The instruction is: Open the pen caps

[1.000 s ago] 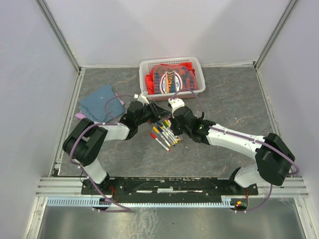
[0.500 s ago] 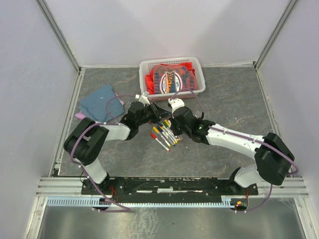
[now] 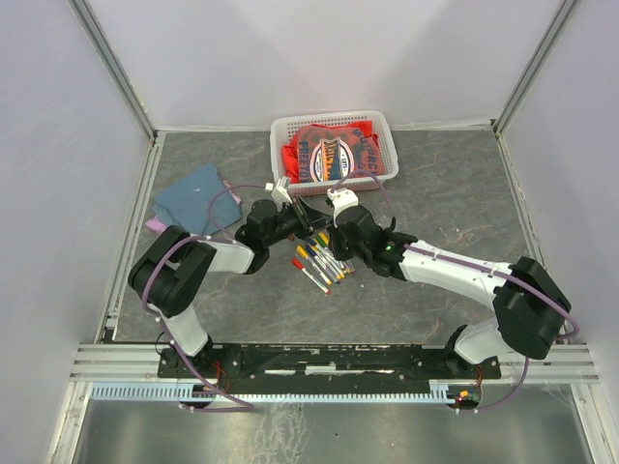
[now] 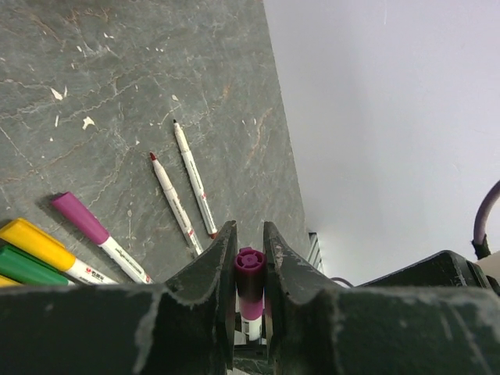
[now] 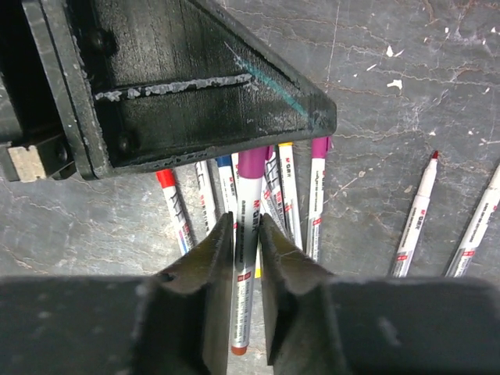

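The left hand [image 4: 249, 238] is pinching the purple cap [image 4: 250, 269] tightly. The right hand [image 5: 247, 234] is straddling the white barrel [image 5: 248, 273], its hold unclear, above other pens [image 5: 316, 211] lying on the tabletop [image 5: 391, 47]. A loose right grip would be risking the barrel slipping through, cap still on.

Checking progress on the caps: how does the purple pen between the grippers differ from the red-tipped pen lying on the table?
The purple pen wears its cap, pinched in the left gripper; the red-tipped pen is uncapped, tip bare. The purple pen's barrel sits between the fingers of the right gripper; the red-tipped pen lies flat on the table, untouched. Both have white printed barrels.
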